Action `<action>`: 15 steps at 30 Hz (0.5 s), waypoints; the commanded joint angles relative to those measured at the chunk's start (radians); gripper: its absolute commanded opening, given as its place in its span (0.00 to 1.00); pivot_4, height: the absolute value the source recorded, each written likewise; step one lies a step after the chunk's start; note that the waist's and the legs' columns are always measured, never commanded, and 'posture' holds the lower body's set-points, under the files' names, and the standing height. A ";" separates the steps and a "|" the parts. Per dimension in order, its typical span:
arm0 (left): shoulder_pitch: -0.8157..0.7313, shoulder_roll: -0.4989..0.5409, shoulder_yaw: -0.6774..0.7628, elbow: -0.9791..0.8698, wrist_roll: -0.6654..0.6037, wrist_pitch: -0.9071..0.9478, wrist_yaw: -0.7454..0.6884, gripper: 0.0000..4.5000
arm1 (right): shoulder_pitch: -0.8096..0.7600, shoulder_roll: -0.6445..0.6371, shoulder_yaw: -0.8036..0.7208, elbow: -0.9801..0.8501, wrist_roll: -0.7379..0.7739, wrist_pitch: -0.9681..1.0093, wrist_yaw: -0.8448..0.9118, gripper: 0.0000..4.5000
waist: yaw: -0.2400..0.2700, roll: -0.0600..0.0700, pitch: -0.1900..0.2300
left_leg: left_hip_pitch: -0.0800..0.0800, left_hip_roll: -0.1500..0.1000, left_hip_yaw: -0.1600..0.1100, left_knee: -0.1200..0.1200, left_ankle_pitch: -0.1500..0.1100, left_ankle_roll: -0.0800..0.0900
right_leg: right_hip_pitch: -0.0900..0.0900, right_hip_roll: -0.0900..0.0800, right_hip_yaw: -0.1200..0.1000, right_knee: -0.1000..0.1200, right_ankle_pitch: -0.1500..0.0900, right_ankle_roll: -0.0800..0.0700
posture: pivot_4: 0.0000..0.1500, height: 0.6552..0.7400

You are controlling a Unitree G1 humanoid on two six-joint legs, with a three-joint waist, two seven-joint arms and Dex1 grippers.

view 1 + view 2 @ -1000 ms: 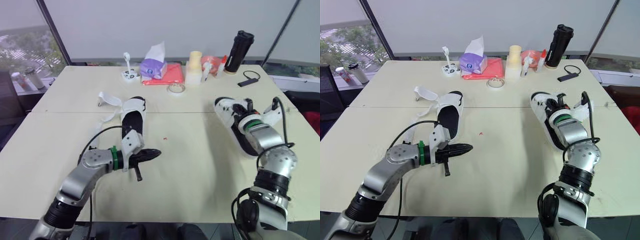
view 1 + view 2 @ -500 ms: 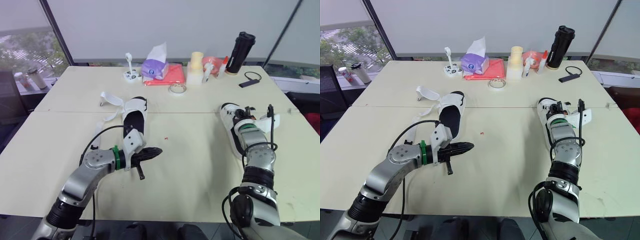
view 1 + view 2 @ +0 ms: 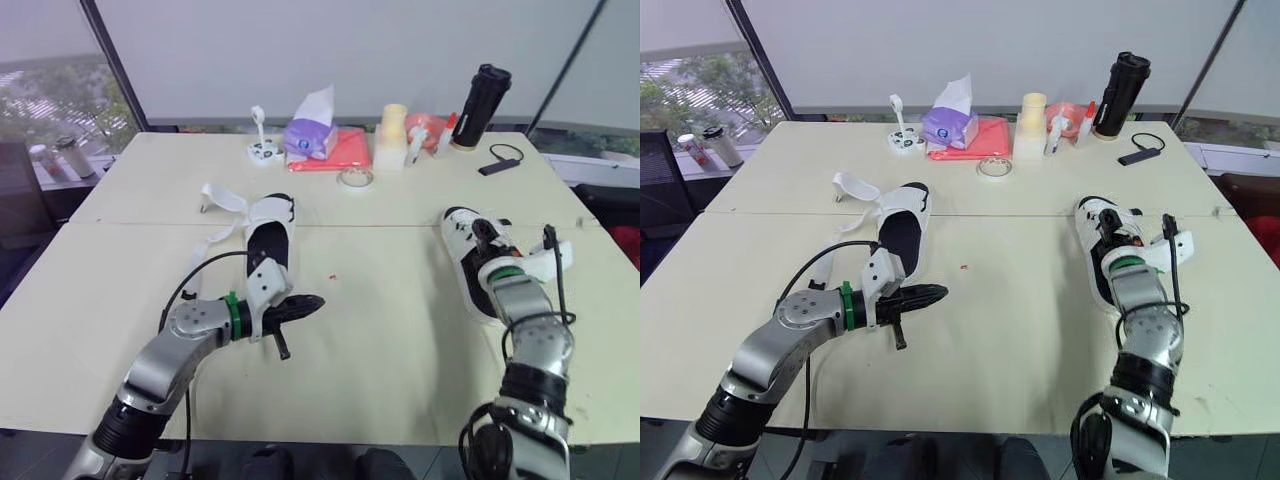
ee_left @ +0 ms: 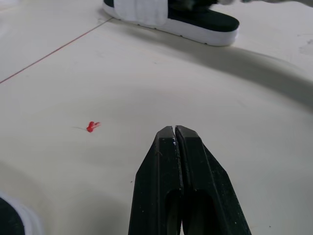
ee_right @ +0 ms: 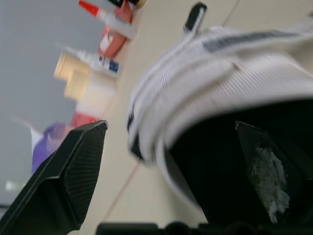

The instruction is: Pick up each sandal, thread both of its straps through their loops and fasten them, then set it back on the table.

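The left sandal (image 3: 268, 240), black footbed with white straps, lies on the table (image 3: 400, 330) left of centre. Its loose straps (image 3: 222, 200) trail off to the left. My left gripper (image 3: 308, 302) hovers just nearer than its heel, shut and empty, pointing right; the left wrist view shows its fingers (image 4: 161, 161) pressed together. The right sandal (image 3: 472, 250) lies flat at the right, white straps across it, and also appears far off in the left wrist view (image 4: 171, 19). My right gripper (image 5: 168, 126) stands wide open over this sandal's strap (image 5: 220, 73), fingers (image 5: 73, 166) apart on either side.
Along the far edge stand a purple tissue pack (image 3: 305, 135), a red pouch (image 3: 340, 150), a tape roll (image 3: 352, 178), stacked cups (image 3: 390, 135), a black bottle (image 3: 476, 105) and a small black device (image 3: 497, 160). A red speck (image 4: 92, 126) lies between the sandals.
My right gripper has gone from shut to wide open, and its wrist has turned and drawn back along the right sandal. The left arm has stayed where it was.
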 commanded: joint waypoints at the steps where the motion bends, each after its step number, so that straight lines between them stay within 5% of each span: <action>1: 0.002 -0.008 0.040 -0.013 0.000 -0.013 0.034 0.00 | 0.099 -0.029 0.031 -0.177 0.101 0.105 0.002 0.99 | 0.000 0.000 0.000 | 0.000 0.000 0.000 0.000 0.000 0.000 | 0.000 0.000 0.000 0.000 0.000 0.000 | 1.00 1.00; 9: -0.024 -0.017 0.092 0.027 0.020 -0.026 0.099 0.00 | 0.358 -0.236 0.107 -0.413 0.250 0.272 0.234 0.99 | -0.002 0.000 0.000 | 0.000 0.000 0.000 0.001 0.000 0.000 | 0.000 0.001 0.000 0.001 0.000 0.000 | 1.00 1.00; 12: -0.034 -0.009 0.113 0.038 0.030 -0.028 0.118 0.20 | 0.346 -0.307 0.140 -0.447 0.271 0.287 0.318 1.00 | -0.004 0.000 0.000 | 0.001 0.000 0.000 0.002 0.000 0.000 | 0.000 0.002 0.000 0.002 0.000 0.000 | 1.00 1.00; 15: -0.034 0.005 0.129 0.032 0.045 -0.032 0.129 0.52 | 0.295 -0.375 0.224 -0.484 0.251 0.310 0.409 1.00 | -0.003 -0.001 0.000 | 0.002 0.000 0.000 0.002 0.000 0.000 | 0.001 0.003 0.000 0.003 0.000 0.000 | 1.00 1.00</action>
